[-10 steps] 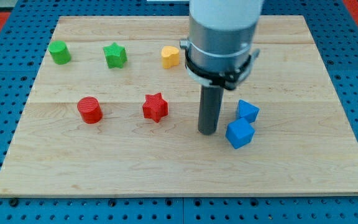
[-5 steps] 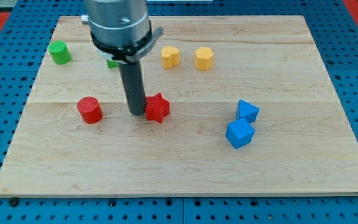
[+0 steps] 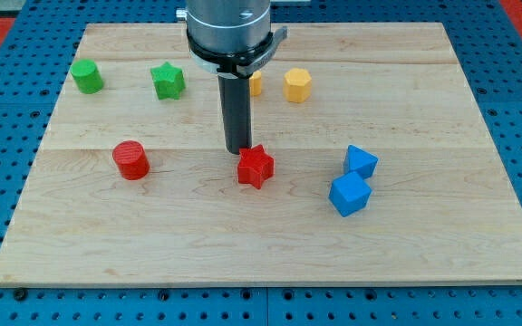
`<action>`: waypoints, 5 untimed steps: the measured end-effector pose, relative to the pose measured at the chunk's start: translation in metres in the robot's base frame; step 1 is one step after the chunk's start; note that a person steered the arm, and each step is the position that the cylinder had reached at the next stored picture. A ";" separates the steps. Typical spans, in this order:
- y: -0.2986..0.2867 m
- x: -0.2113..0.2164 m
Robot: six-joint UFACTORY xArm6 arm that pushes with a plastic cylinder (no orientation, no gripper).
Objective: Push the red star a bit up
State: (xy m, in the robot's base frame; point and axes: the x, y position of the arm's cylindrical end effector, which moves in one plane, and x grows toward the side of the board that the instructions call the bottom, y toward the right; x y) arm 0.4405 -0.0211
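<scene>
The red star (image 3: 256, 167) lies near the middle of the wooden board (image 3: 424, 244). My tip (image 3: 238, 150) stands just above and to the left of the star, touching or nearly touching its upper-left point. The rod rises from there toward the view's top.
A red cylinder (image 3: 131, 160) sits at the left. A green cylinder (image 3: 86, 76) and a green star (image 3: 167, 81) are at the upper left. A yellow block (image 3: 256, 84) is partly hidden behind the rod, a yellow hexagon (image 3: 297, 85) beside it. Two blue blocks (image 3: 361, 162) (image 3: 349, 194) sit at the right.
My tip moved from the star's left side to its upper left. The red star slid to the right and slightly down. The green star is uncovered again.
</scene>
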 end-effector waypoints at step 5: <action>0.025 0.113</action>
